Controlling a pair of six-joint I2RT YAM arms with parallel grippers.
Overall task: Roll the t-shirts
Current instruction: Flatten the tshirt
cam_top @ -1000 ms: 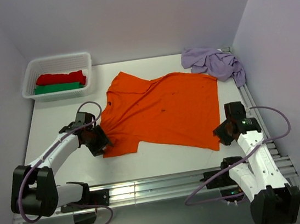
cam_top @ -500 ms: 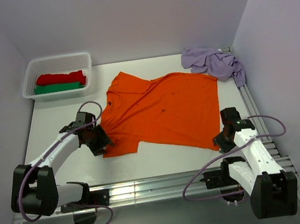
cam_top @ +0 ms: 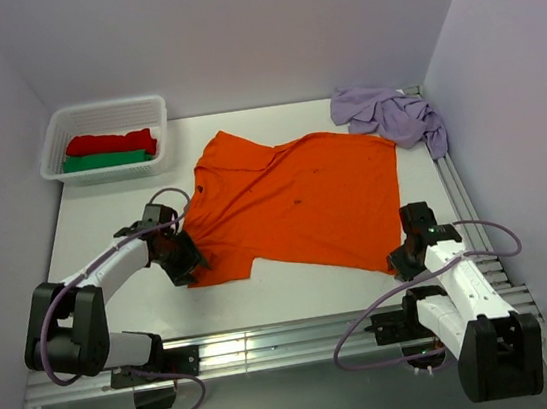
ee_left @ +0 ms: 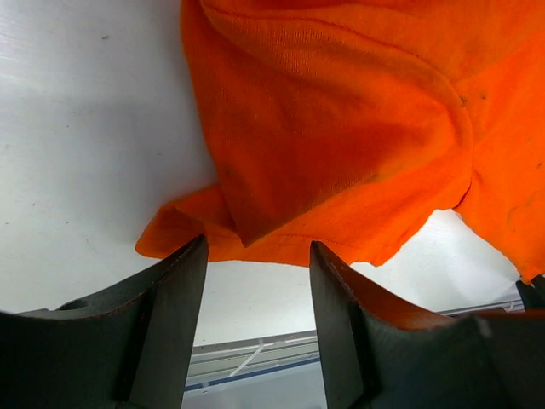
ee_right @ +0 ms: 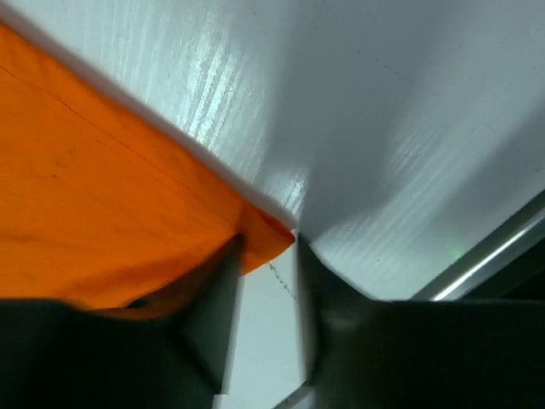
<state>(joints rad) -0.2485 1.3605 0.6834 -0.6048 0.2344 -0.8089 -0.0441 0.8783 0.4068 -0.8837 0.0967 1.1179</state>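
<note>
1. At the near-right hem corner of the orange t-shirt: right gripper, closing, straddling the tip.
2. At its near-left sleeve: left gripper, spread, hem at the fingertips.
3. Spread almost flat between both; probably light, limp, quick to bunch. Pinch the hem corners.
4. Beyond its far-right corner: lilac t-shirt, crumpled.

All 3 views are bright, lit from above with soft shadows. In the right wrist view the worktop carries streaky glare and a broad dark shadow, and the right tool is blurred.
</note>
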